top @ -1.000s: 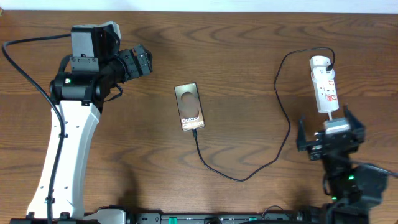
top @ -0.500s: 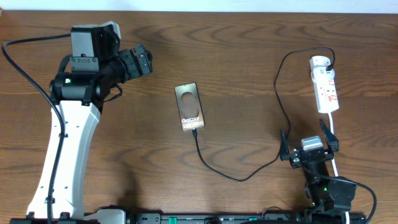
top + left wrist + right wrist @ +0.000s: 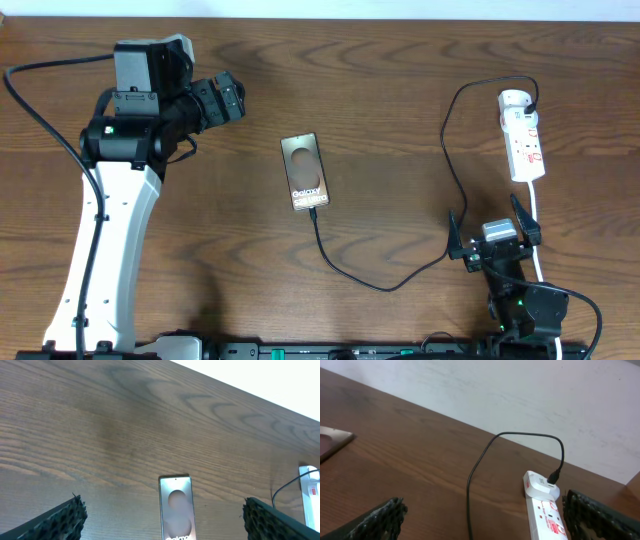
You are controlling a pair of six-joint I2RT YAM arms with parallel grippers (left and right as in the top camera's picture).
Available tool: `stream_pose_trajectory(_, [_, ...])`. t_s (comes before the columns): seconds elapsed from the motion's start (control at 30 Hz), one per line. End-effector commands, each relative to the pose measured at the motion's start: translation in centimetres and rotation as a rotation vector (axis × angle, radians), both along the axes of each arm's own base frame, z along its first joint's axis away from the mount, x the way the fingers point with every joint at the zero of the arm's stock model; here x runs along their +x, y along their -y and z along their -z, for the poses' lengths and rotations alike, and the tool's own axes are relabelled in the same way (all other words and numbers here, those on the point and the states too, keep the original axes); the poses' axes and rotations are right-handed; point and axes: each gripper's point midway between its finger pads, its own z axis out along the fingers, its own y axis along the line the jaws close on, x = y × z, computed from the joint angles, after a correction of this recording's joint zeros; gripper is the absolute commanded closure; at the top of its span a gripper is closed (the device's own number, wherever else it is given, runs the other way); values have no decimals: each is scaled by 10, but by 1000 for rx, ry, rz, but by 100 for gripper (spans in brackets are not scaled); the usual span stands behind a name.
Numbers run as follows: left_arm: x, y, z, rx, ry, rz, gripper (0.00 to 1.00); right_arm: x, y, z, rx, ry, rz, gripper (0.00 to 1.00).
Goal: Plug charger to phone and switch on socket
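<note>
The phone [image 3: 306, 172] lies flat mid-table, lettering up, and also shows in the left wrist view, phone [image 3: 176, 507]. The charger cable [image 3: 385, 287] meets the phone's near edge, loops right and runs up to a white plug at the far end of the socket [image 3: 524, 136]. My left gripper [image 3: 238, 100] hovers open, left of the phone and apart from it. My right gripper [image 3: 490, 222] stands open with nothing in it, just in front of the socket's near end. The right wrist view holds the socket [image 3: 547, 510] and the cable [image 3: 475, 472].
Wooden table with a pale wall behind it. The left arm's white link [image 3: 105, 250] and its thick black cable [image 3: 40, 110] take up the left side. A white lead [image 3: 537, 215] runs from the socket toward the front edge beside the right gripper.
The right arm came down lower over the table, and has barely shifted in the last half second. The left arm, phone and cable have not moved.
</note>
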Motion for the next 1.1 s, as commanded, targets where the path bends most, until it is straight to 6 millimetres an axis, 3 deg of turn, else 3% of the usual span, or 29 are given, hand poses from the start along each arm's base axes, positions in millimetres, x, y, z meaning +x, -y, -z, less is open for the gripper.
stream_pose_trajectory(0.0, [1,-1,-7,8,18,0,2,0,-1,0,20,0,-2,1])
stream_pose_trajectory(0.73, [1,-1,-7,9,17,0,2,0,-1,0,20,0,-2,1])
stream_pose_trajectory(0.93, [-8,-25,-17,100,61,-89,2,0,-1,0,20,0,-2,1])
stream_pose_trajectory(1.07, [-12,-26,-28,156,181,-44,2,0,-1,0,20,0,-2,1])
